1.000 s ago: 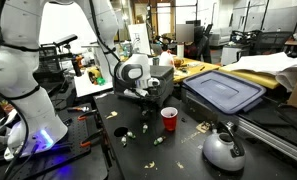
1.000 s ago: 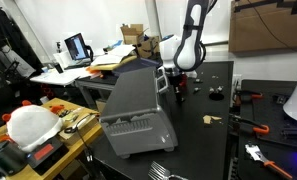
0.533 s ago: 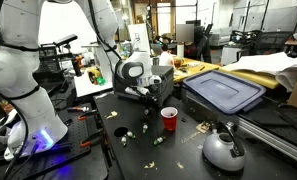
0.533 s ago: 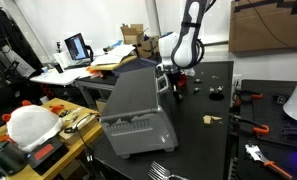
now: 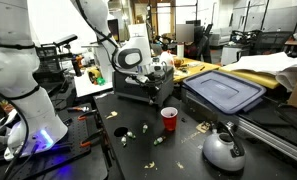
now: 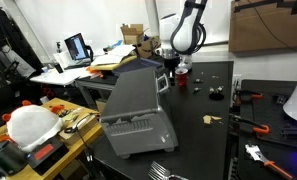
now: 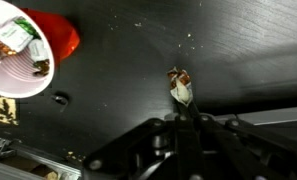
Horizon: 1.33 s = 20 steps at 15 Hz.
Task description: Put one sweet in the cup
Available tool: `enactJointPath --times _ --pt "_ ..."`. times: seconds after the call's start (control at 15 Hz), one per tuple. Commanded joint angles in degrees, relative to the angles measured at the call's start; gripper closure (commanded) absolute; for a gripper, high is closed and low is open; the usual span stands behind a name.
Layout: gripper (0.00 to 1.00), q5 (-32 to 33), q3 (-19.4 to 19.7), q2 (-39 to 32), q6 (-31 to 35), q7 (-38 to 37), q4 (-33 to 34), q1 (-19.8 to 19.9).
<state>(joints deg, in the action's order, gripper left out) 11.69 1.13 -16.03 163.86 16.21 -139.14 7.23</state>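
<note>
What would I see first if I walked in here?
Probably the bright red cup on the black table, with wrapped sweets already inside. Then the big white robot arm towering beside the table, its end effector pinching a sweet, and the shiny silver kettle near the cup.

A black worktable sits in a crowded workshop under even indoor light, with a lidded blue bin beside it, a lit laptop on a messy desk nearby, and a big cardboard box behind.
</note>
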Motion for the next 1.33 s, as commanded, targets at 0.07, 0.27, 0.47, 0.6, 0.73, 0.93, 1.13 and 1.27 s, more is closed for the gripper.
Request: enactJointPath --times 0.07,0.27,0.47,0.6,0.73,0.93,1.13,1.27 --pt "0.99 -0.06 2.31 9.42 -1.6 -2.87 -5.55 -0.9" --pt "0.99 1.7 3.94 12.99 -2.2 -5.26 -7.32 -1.37" --pt "0.99 2.84 4.72 15.59 -2.63 -7.81 -8.15 -1.13" --pt "0.99 3.96 5.18 16.52 -2.34 -10.12 -7.89 -0.89" --pt "0.99 6.22 5.7 16.84 -1.65 -13.55 -7.09 -0.57" --pt "0.99 12.16 6.49 16.66 -1.07 -20.2 -5.42 0.19" --pt "0.99 19.7 7.61 14.58 0.04 -28.28 -2.94 0.95" --pt "0.99 24.44 8.55 12.54 -0.17 -33.15 -0.87 1.28"
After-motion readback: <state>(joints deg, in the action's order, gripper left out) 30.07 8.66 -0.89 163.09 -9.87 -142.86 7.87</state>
